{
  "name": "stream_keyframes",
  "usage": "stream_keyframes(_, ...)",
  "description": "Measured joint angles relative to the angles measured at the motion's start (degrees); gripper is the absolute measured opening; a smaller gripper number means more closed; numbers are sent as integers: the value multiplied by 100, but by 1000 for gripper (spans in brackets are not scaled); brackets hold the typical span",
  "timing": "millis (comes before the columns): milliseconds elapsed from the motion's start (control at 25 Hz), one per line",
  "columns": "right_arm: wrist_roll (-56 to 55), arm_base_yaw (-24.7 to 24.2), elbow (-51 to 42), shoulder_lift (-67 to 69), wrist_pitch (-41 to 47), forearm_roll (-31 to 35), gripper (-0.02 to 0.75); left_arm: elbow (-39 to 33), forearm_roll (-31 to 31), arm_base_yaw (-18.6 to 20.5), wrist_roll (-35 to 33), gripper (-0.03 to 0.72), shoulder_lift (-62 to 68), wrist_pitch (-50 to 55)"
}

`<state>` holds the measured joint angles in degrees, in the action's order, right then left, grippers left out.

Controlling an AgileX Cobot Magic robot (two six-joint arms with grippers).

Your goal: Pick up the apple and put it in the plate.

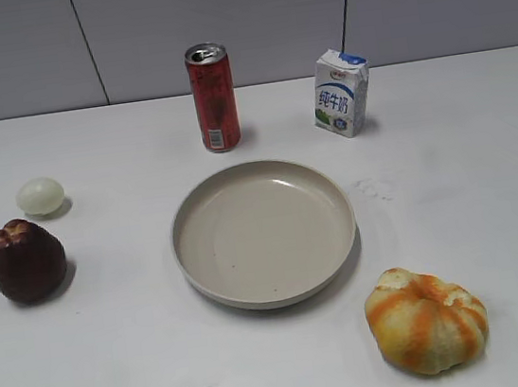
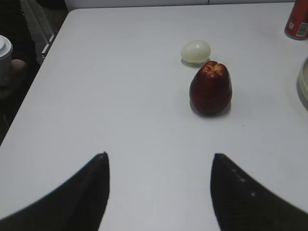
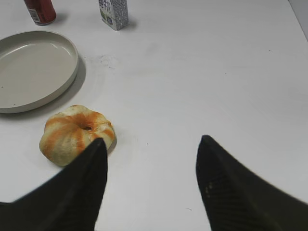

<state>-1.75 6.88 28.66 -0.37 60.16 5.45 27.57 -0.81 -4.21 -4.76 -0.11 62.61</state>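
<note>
The dark maroon apple point(image 1: 27, 261) stands upright on the white table at the far left; in the left wrist view the apple point(image 2: 211, 88) shows its paler top dimple. The beige plate point(image 1: 202, 268) lies empty at the table's middle; the right wrist view shows the plate point(image 3: 36, 72), and its edge point(image 2: 303, 82) shows in the left wrist view. My left gripper point(image 2: 160, 156) is open and empty, well short of the apple. My right gripper point(image 3: 152, 139) is open and empty over bare table. Neither gripper shows in the exterior view.
A pale egg point(image 1: 41, 195) lies just behind the apple. A red can point(image 1: 213, 97) and a small milk carton point(image 1: 340, 92) stand behind the plate. An orange-and-yellow ribbed fruit point(image 1: 426, 318) lies at the front right, beside my right gripper's left finger point(image 3: 72, 137).
</note>
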Motion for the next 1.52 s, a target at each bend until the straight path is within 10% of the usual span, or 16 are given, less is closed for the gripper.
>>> stream_keyframes(1040,0,0,0,0,0,0,445,18,0,0,0,504,96,-130)
stream_keyframes(1520,5,0,0,0,0,0,445,179,-713,0,-20,592,2605,-1314)
